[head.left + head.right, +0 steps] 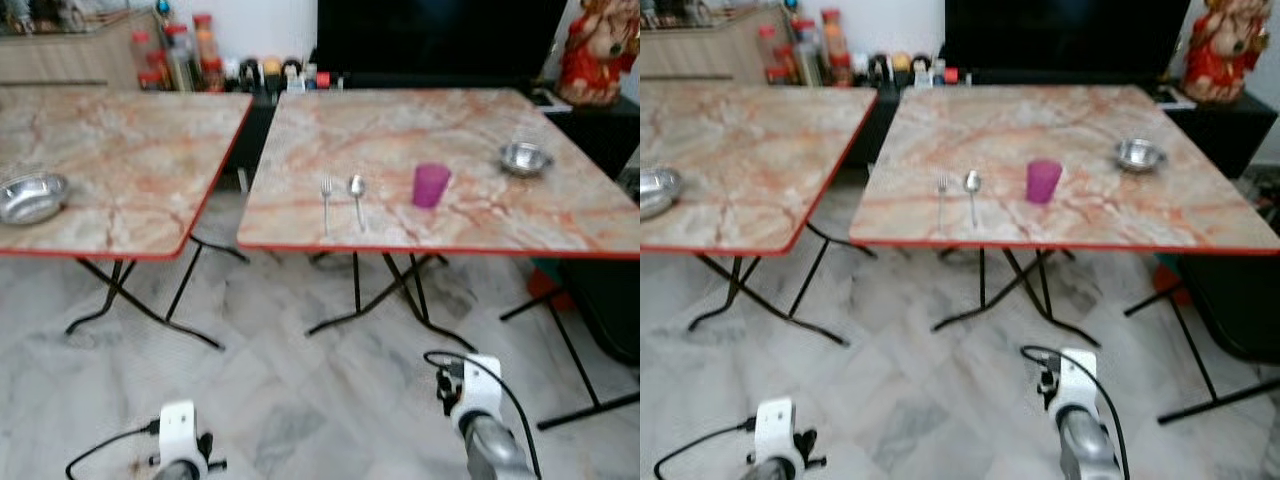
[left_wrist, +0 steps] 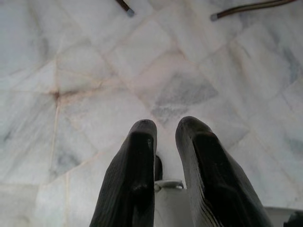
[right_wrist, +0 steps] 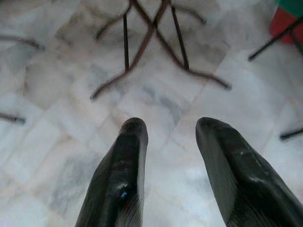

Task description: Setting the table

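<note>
A fork (image 1: 326,195) and a spoon (image 1: 357,192) lie side by side near the front edge of the right marble-patterned table (image 1: 480,225). To their right stands a purple cup (image 1: 431,185), and further right a small steel bowl (image 1: 525,158). A larger steel bowl (image 1: 32,196) sits on the left table (image 1: 130,150). Both arms hang low over the floor, well short of the tables. My left gripper (image 2: 165,125) points down at the tiles, fingers close together and empty. My right gripper (image 3: 171,124) is open and empty above the floor.
Both tables stand on black folding legs (image 1: 360,300) over a grey marble floor (image 1: 280,400), with a narrow gap between them. Bottles and jars (image 1: 185,55) line the back wall beside a dark screen (image 1: 440,40). A red figurine (image 1: 598,50) stands at the far right.
</note>
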`<state>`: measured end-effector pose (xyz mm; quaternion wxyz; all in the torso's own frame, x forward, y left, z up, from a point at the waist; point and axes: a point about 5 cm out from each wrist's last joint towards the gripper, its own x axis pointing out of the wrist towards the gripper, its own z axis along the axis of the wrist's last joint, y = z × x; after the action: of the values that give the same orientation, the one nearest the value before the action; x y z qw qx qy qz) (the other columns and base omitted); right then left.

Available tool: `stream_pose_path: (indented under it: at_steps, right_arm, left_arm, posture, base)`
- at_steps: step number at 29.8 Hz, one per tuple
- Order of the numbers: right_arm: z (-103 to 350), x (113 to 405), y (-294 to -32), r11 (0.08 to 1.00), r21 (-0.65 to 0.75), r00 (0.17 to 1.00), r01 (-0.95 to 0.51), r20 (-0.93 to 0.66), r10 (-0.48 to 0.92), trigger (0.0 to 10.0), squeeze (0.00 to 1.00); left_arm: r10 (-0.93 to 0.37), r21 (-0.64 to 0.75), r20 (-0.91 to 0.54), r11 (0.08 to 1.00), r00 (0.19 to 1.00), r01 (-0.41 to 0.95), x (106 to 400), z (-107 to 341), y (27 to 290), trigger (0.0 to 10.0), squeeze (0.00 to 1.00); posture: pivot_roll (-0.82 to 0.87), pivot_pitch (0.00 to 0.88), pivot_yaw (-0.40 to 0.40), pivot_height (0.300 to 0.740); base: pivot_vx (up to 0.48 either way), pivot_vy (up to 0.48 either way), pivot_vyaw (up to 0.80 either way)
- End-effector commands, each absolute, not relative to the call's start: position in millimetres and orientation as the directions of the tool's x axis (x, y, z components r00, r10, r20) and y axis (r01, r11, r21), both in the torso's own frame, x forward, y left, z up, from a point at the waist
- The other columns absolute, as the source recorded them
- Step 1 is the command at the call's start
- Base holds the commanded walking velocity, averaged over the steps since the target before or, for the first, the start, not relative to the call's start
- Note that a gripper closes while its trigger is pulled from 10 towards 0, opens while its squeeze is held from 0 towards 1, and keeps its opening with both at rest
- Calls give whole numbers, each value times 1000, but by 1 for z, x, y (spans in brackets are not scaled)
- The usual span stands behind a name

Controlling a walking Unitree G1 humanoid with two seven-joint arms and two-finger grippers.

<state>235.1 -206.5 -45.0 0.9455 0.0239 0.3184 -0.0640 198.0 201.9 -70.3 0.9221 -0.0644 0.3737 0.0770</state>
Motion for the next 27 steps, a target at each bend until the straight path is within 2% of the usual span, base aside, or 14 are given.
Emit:
stream_pose_path:
  at_steps: [1, 8, 18, 27]
  right_arm:
    - [-57, 221, -202, 991, 13, 734, 135, -673, -91, 10000, 0]
    - [-66, 210, -203, 989, 16, 685, 148, -722, -91, 10000, 0]
    - [-74, 199, -199, 985, 17, 640, 174, -762, -100, 10000, 0]
    - [-80, 189, -195, 991, 6, 615, 134, -785, -78, 10000, 0]
  left_arm:
    - [97, -64, -710, 978, 697, -201, 196, -71, 204, 10000, 0]
    - [97, -41, -736, 982, 670, -187, 192, -74, 204, 10000, 0]
    - [95, -45, -736, 981, 670, -188, 192, -75, 203, 10000, 0]
    - [100, -39, -738, 981, 667, -190, 192, -75, 203, 10000, 0]
  posture:
    - [1, 0, 7, 728]
    - [0, 0, 8, 728]
    - [1, 0, 6, 728]
    - [-1, 0, 6, 728]
  base:
    - [0, 0, 0]
    - [121, 0, 0]
    - [337, 0, 0]
    - [365, 0, 0]
